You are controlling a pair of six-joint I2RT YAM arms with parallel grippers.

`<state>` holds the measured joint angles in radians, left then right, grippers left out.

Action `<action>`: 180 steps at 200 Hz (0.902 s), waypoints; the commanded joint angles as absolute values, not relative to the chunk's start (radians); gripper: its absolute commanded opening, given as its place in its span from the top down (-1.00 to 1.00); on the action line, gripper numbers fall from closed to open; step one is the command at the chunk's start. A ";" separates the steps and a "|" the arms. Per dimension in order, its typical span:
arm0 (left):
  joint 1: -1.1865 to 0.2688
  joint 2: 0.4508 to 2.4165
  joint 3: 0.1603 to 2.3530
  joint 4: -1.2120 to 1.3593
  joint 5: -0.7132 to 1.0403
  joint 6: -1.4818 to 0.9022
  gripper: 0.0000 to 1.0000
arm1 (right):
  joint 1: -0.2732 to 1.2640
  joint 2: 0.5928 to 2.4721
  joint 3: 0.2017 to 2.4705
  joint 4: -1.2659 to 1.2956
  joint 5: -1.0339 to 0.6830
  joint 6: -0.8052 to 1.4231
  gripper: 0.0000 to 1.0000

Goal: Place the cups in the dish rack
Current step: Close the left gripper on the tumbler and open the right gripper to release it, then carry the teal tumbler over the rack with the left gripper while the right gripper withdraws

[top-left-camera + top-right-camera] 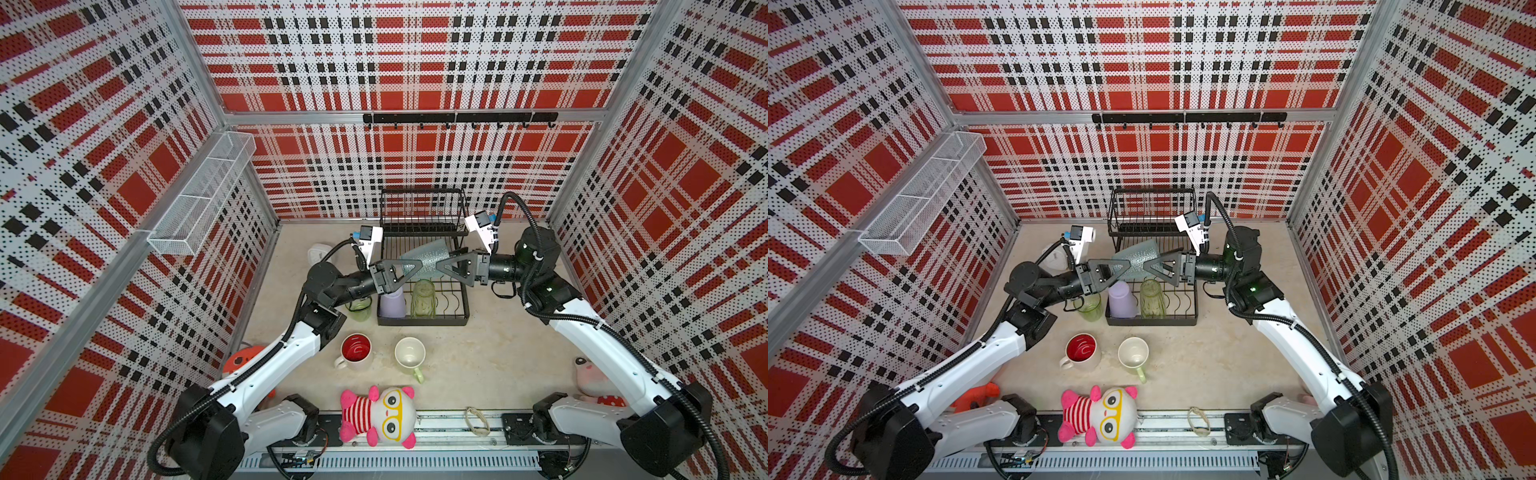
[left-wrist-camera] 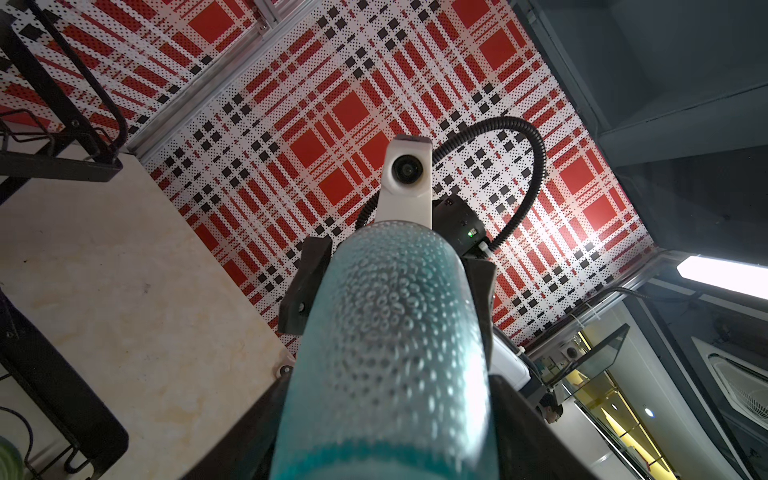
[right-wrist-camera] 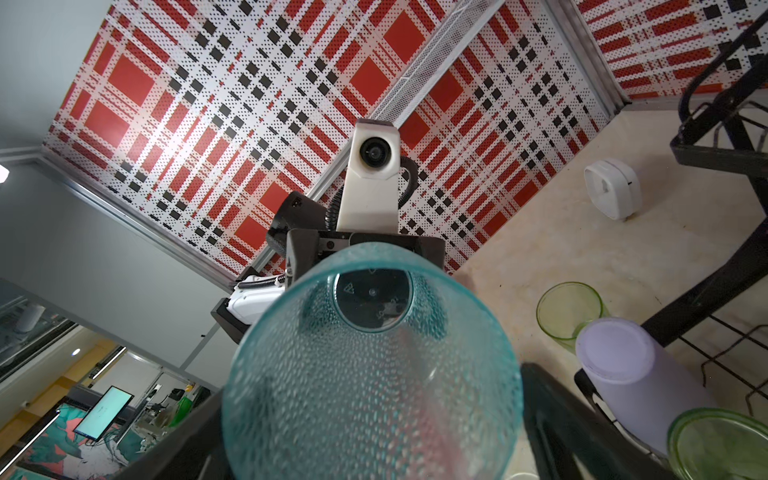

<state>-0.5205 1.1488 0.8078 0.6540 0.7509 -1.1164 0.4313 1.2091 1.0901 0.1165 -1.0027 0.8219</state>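
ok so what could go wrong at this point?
1. The teal cup hangs sideways between the left hand and right hand; which grip is firm can't be told, so a mistimed release could drop it.
2. It could hit the purple cup and green glass in the rack below.

The scene is evenly, brightly lit; the walls [image 1: 104, 166] are bowed at the top views' edges. The teal cup [image 2: 395, 332] is blurred in the wrist views.

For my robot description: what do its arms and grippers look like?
White link shells on the left arm and right arm, black joints, a black ribbed cable along each. The left gripper and right gripper have black triangular fingers; a white camera housing sits at each wrist.
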 commanded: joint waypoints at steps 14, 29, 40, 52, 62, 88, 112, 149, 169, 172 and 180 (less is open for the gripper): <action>-0.472 1.116 0.800 0.616 0.739 -1.057 -0.40 | 0.391 1.169 1.098 0.025 -0.887 0.757 -1.00; -0.446 1.103 0.833 0.452 0.697 -0.952 -0.40 | 0.329 1.138 1.086 -0.003 -0.849 0.752 -1.00; -0.437 1.092 0.869 0.315 0.637 -0.850 -0.40 | 0.261 1.113 1.075 -0.022 -0.835 0.753 -1.00; -0.433 1.086 0.917 0.175 0.559 -0.747 -0.39 | 0.179 1.084 1.054 -0.028 -0.821 0.762 -1.00; -0.430 1.091 0.960 0.081 0.497 -0.681 -0.40 | 0.125 1.062 1.037 -0.034 -0.806 0.769 -1.00; -0.426 1.149 1.082 -0.115 0.357 -0.543 -0.38 | 0.069 1.034 1.006 -0.097 -0.723 0.723 -1.00; -0.426 1.251 1.199 -0.251 0.250 -0.447 -0.37 | 0.068 1.045 0.985 -0.165 -0.632 0.678 -1.00; -0.464 1.425 1.393 -0.459 0.099 -0.302 -0.38 | 0.058 1.069 0.921 -0.224 -0.576 0.636 -1.00; -0.490 1.485 1.449 -0.525 0.046 -0.262 -0.40 | 0.057 1.032 0.843 -0.223 -0.489 0.604 -1.00; -0.493 1.493 1.454 -0.530 0.040 -0.259 -0.41 | 0.057 1.024 0.826 -0.219 -0.472 0.600 -1.00; -0.500 1.510 1.464 -0.546 0.030 -0.252 -0.41 | 0.057 1.004 0.788 -0.210 -0.434 0.589 -1.00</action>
<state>-0.4706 1.4738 1.4078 -0.4107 0.1284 -0.3504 0.0624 1.0561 0.8654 -0.1894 -0.5636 0.6468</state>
